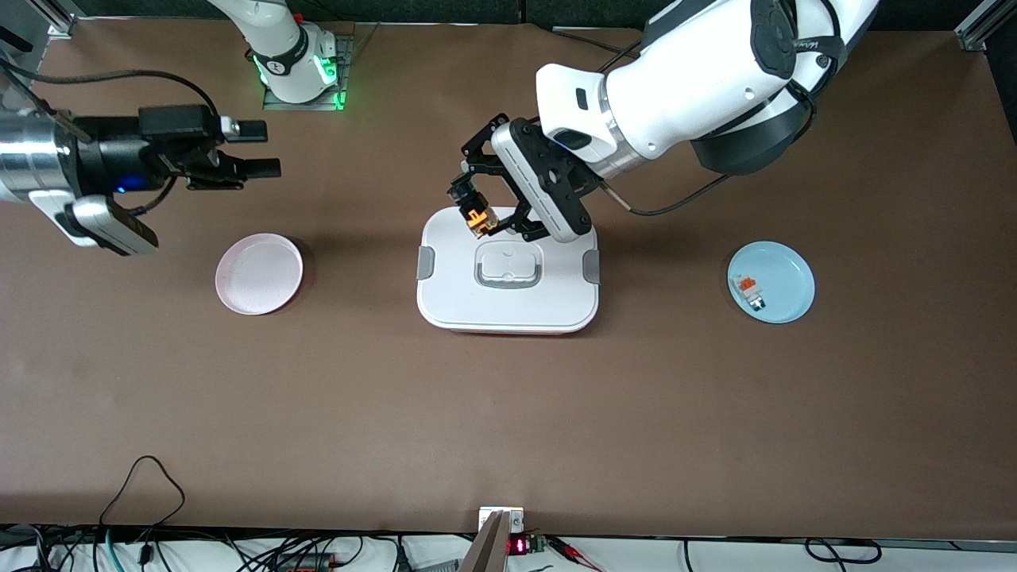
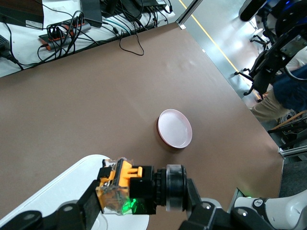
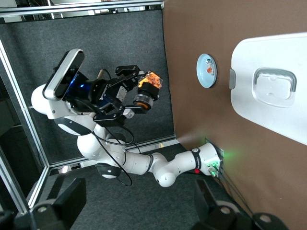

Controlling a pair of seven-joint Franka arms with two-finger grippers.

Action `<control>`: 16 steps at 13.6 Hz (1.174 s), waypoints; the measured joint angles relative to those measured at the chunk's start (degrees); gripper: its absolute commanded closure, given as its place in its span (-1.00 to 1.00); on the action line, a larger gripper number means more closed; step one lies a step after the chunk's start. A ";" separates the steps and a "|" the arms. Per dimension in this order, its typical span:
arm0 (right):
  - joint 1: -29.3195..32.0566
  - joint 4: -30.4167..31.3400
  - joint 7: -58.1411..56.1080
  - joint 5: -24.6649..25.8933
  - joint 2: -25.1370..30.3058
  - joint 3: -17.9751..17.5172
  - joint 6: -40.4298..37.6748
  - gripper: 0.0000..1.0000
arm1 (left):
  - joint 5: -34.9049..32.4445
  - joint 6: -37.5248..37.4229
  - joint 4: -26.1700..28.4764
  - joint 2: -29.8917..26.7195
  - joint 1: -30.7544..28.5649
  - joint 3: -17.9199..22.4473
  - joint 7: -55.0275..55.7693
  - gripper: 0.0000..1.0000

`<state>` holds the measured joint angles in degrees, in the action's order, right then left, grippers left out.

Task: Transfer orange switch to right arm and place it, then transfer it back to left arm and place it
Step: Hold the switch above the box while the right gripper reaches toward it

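Note:
My left gripper (image 1: 478, 213) is shut on the orange switch (image 1: 479, 222) and holds it in the air over the edge of the white box (image 1: 508, 306) that lies toward the robots' bases. In the left wrist view the switch (image 2: 144, 184) sits crosswise between the jaws, its orange rear part toward the box (image 2: 53, 191) and its round black end toward the pink plate (image 2: 175, 128). My right gripper (image 1: 266, 149) hangs open and empty above the table at the right arm's end, pointing toward the box. The right wrist view shows the held switch (image 3: 149, 85) farther off.
A pink plate (image 1: 259, 273) lies between the box and the right arm's end. A blue plate (image 1: 790, 274) toward the left arm's end carries a small white block with orange tabs (image 1: 751, 292). Cables run along the table's edge nearest the front camera.

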<state>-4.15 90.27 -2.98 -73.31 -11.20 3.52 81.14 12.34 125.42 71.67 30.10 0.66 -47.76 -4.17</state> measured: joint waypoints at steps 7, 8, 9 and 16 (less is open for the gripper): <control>-2.93 0.07 4.06 -6.89 -4.54 -0.10 1.82 -1.00 | 0.00 0.01 0.03 0.70 0.14 -0.02 0.00 0.72; -2.93 0.13 4.37 -8.79 -5.78 -0.09 1.81 -1.00 | 0.00 0.01 0.03 0.74 0.14 -0.03 0.00 0.72; -2.93 0.26 4.60 -11.10 -7.10 -0.09 1.79 -1.00 | 0.00 0.02 0.03 0.77 0.16 -0.04 0.00 0.72; -4.93 2.80 4.81 -21.02 -12.36 -0.21 1.02 -1.00 | 0.00 0.12 0.03 1.01 1.13 -0.08 0.03 0.72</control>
<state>-9.08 93.07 1.83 -94.33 -23.56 3.31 82.15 12.34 125.54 71.70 31.11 1.79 -47.83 -4.14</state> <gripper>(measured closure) 0.000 0.282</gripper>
